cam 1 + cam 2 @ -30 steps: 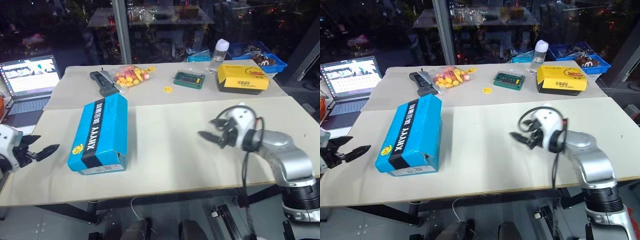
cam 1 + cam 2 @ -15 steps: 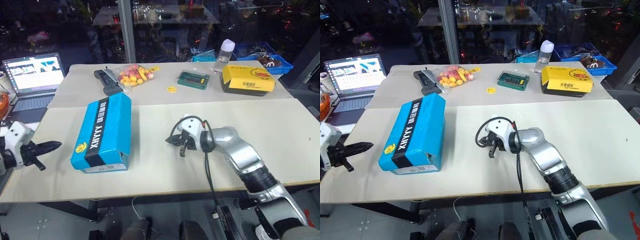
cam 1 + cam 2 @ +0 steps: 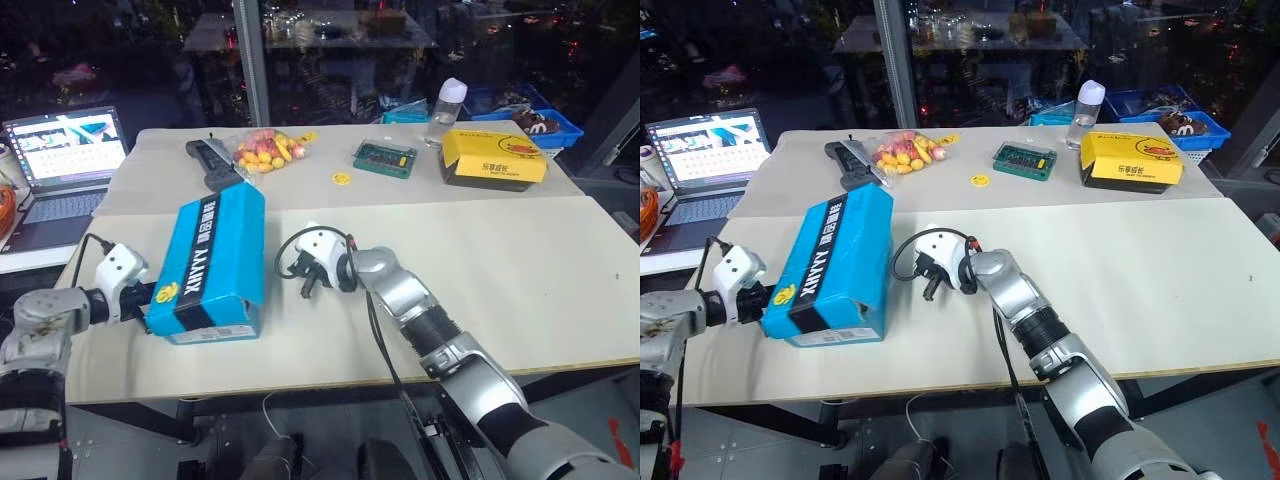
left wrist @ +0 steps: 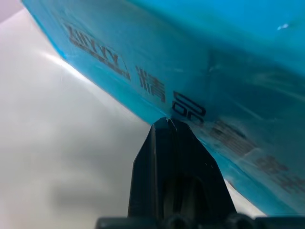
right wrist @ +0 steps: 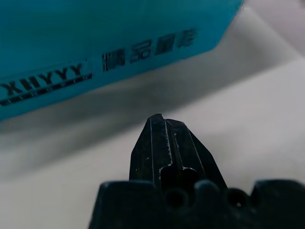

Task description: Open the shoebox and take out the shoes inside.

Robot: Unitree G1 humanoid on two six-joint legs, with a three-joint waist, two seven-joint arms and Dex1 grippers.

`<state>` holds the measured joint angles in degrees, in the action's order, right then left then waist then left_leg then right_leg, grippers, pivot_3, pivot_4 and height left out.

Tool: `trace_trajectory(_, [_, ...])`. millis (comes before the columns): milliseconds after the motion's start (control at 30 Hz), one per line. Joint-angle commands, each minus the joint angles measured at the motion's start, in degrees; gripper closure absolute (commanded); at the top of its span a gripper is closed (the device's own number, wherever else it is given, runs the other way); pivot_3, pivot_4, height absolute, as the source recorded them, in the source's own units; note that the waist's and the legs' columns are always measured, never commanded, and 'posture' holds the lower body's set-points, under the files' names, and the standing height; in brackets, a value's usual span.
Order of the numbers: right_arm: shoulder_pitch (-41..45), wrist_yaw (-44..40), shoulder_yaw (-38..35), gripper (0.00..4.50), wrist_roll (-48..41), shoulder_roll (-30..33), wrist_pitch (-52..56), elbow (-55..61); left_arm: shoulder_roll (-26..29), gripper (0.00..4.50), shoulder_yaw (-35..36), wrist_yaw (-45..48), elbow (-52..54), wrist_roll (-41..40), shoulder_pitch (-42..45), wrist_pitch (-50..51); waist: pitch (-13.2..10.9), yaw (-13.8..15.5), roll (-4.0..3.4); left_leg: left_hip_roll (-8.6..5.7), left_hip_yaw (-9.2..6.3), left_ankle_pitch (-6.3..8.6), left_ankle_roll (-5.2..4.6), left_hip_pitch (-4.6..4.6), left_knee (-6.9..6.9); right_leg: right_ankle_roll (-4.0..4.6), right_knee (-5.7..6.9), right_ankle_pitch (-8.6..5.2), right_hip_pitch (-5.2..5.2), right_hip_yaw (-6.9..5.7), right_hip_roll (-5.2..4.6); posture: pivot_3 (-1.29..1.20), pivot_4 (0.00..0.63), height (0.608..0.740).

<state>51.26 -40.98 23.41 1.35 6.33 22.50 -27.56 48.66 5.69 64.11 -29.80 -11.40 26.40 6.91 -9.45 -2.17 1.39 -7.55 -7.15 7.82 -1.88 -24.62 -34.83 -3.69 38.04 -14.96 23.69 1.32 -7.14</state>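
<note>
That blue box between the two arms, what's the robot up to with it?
The robot has brought both arms in on the closed shoebox lying on the table, one from each long side. The left gripper, fingers shut, has its tip right at the box's left side. The right gripper, also shut, points at the right side with a gap of bare table between. The lid is not yet lifted, so no shoes can be seen.

A pale table is carrying the closed blue shoebox on its left part. Along the far edge are lying a yellow box, a clear bottle, a green case, a bag of colourful pieces, a black tool and a small yellow disc. An open laptop is sitting at the far left.
</note>
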Motion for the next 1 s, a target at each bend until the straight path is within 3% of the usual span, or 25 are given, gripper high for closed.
trace_trajectory(33, [0.48, -0.91, -0.36, 4.50, 0.71, 0.12, -1.44, 2.54, -2.26, 4.49, -2.58, 2.04, 0.09, 0.68, 4.70, -2.69, 0.00, -0.05, 0.00, 0.01, 0.00, 0.00, 0.00, 0.00, 0.00, 0.00, 0.01, 0.00, 0.01, -0.03, 0.00, 0.00, 0.150, 0.738])
trace_trajectory(200, [-1.20, -1.57, -2.47, 4.50, 1.04, 5.52, 0.35, 5.84, -6.73, 4.49, -5.81, 2.71, 1.11, 1.92, 7.32, -3.30, 0.00, 0.10, 0.01, -0.03, 0.00, -0.02, 0.02, 0.00, -0.06, 0.01, 0.01, 0.02, -0.02, -0.17, -0.06, 0.00, 0.150, 0.738])
trace_trajectory(567, [-12.46, -7.82, -8.84, 4.50, 0.57, 27.36, 5.60, 20.06, -17.54, 4.49, -10.73, -1.02, 8.55, 2.66, 8.95, -0.60, -0.01, 1.17, 0.03, -0.06, 0.01, -0.15, -0.22, -0.16, -0.13, 0.01, -0.06, 0.01, -0.29, -0.35, -0.19, 0.00, 0.150, 0.738])
trace_trajectory(800, [-15.43, -8.03, -10.76, 4.50, -0.04, 29.91, 7.31, 22.63, -14.35, 4.49, -6.94, -7.55, 11.59, 4.19, 5.34, -0.95, -0.01, -0.53, 0.03, 0.02, 0.01, -0.19, -0.27, -0.14, -0.15, -0.01, -0.06, 0.00, -0.35, -0.37, -0.18, 0.00, 0.150, 0.738])
trace_trajectory(933, [-15.38, -8.75, -11.00, 4.50, -0.34, 30.81, 5.72, 20.60, -7.89, 4.49, 3.82, -8.15, 31.64, -4.98, -5.44, 12.00, -0.02, -1.24, 0.03, 0.07, 0.01, -0.23, -0.38, -0.16, -0.08, -0.01, -0.11, 0.00, -0.28, -0.36, -0.20, 0.00, 0.150, 0.738])
trace_trajectory(1000, [-15.13, -9.15, -10.74, 4.50, -0.23, 31.21, 4.64, 19.24, -7.19, 4.49, 8.70, -10.46, 40.03, -10.36, -9.08, 18.83, -0.03, -1.28, 0.02, 0.09, 0.01, -0.21, -0.41, -0.19, -0.03, 0.00, -0.17, -0.01, -0.23, -0.36, -0.20, 0.00, 0.150, 0.738])
